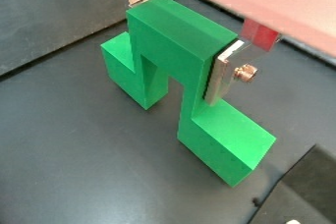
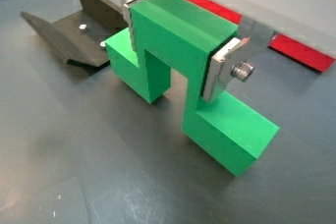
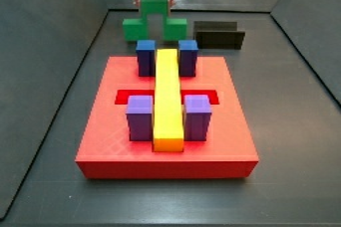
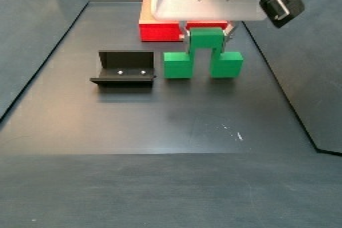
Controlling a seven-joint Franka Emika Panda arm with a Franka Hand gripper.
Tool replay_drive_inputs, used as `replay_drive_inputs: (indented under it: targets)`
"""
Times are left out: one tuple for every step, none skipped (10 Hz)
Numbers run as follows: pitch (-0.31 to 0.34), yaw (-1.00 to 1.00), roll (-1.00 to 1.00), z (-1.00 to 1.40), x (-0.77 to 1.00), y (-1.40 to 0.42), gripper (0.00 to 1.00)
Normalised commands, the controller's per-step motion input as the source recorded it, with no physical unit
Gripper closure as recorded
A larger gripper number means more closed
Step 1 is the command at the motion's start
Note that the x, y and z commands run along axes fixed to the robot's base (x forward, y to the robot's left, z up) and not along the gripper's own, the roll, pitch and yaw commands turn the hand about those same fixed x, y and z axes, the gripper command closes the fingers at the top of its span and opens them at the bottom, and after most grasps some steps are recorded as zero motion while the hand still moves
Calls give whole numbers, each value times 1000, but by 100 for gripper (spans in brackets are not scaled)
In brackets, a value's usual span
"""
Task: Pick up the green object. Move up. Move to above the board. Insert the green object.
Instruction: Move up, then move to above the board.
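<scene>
The red board (image 3: 167,136) takes up most of a side view, lying flat on the dark desk (image 4: 174,112); in the side view from the opposite end only a strip of it shows behind the arm. On it stand a long yellow bar (image 3: 167,92) and two blue and two purple blocks (image 3: 197,113), two at each end of the bar, which hides part of the red recesses between them. The green object (image 2: 178,61), an arch with two legs, is held just above the desk beside the black fixture (image 4: 126,69), near the desk's far edge as that board view sees it. The gripper (image 2: 184,33) straddles the arch's top bar, its silver fingers (image 1: 226,69) pressed flat against both sides, closed on the piece. In both wrist views one finger is cut off by the frame edge, and its pad is hidden
</scene>
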Motion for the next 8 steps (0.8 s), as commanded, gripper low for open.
replay_drive_inputs:
  targets:
    - [8,-54,-3,788,50,-32,100]
    - [55,-59,-7,592,8,-34,100]
    - [36,-35,-6,208,21,-10,100]
    - [0,0,0,1400,0,0,100]
    - [32,8,-5,1400,-35,-1,100]
    - [27,6,-4,1400,-57,-3,100]
    - [4,3,2,1400,-27,4,100]
    - [56,0,0,1400,56,16,100]
